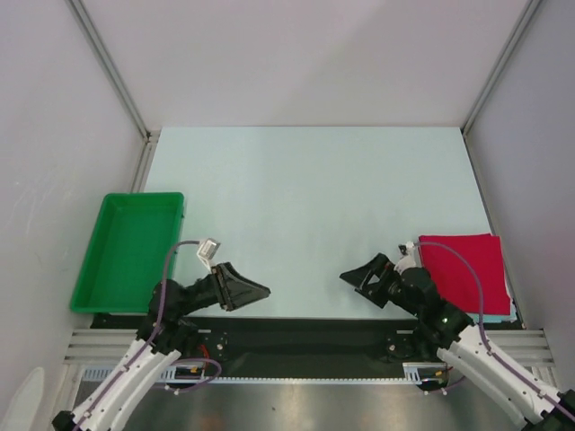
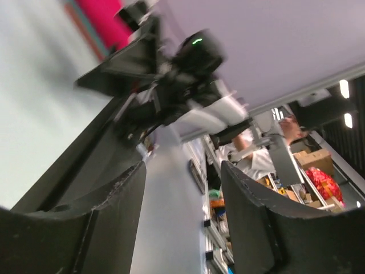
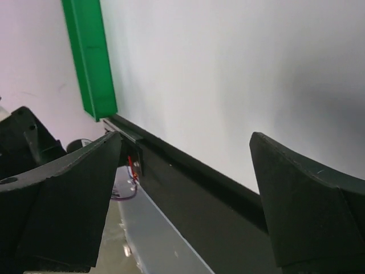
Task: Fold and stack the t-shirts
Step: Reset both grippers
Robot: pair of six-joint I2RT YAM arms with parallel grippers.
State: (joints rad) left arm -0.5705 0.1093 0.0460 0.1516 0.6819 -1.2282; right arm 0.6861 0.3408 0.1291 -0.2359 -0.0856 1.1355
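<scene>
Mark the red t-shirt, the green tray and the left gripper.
red t-shirt [image 1: 463,269], top external view, middle of the folded cloth.
green tray [image 1: 130,256], top external view, its bare floor.
left gripper [image 2: 183,171], left wrist view, midway between its open fingertips.

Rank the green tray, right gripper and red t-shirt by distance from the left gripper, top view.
From the left gripper:
1-2. right gripper, to its right, and green tray, to its left: too close to call.
3. red t-shirt, far right.
</scene>
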